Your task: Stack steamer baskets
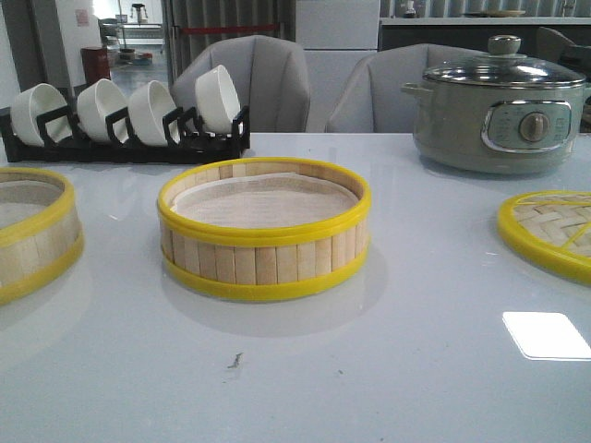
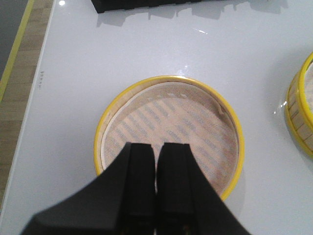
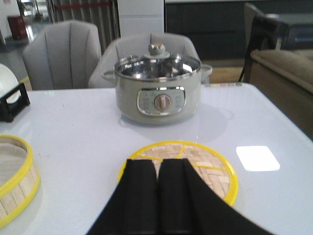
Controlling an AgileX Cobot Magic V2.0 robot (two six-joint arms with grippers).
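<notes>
Nearest to us in the front view is a small dark scuff [image 1: 235,360] on the pale glossy surface [image 1: 388,369], with a bright rectangular reflection [image 1: 547,334] off to the right. Just behind the scuff we see the middle steamer basket [image 1: 264,228] standing upright at the centre of the surface, its slat wall between yellow rims and a whitish liner inside. A second steamer basket [image 1: 32,231] sits well apart at the left edge, cut off by the frame, so the two are side by side and not stacked. At the right edge lies the flat woven lid [image 1: 550,233], also partly cut off.

Along the far side we find a black rack [image 1: 120,143] holding four white bowls [image 1: 217,97] on the left, and a grey-green electric pot [image 1: 499,111] with a glass lid on the right. Grey chairs [image 1: 249,83] stand beyond the surface.

In the left wrist view, our left gripper [image 2: 156,161] hangs above the left basket [image 2: 168,132], its jaws drawn together with only a thin slit between them and nothing held; the middle basket [image 2: 302,110] shows at the edge. In the right wrist view, our right gripper [image 3: 156,171] hovers over the woven lid [image 3: 205,166], its jaws likewise pressed together and empty, with the pot [image 3: 157,88] beyond and a basket [image 3: 14,181] off to one side.
</notes>
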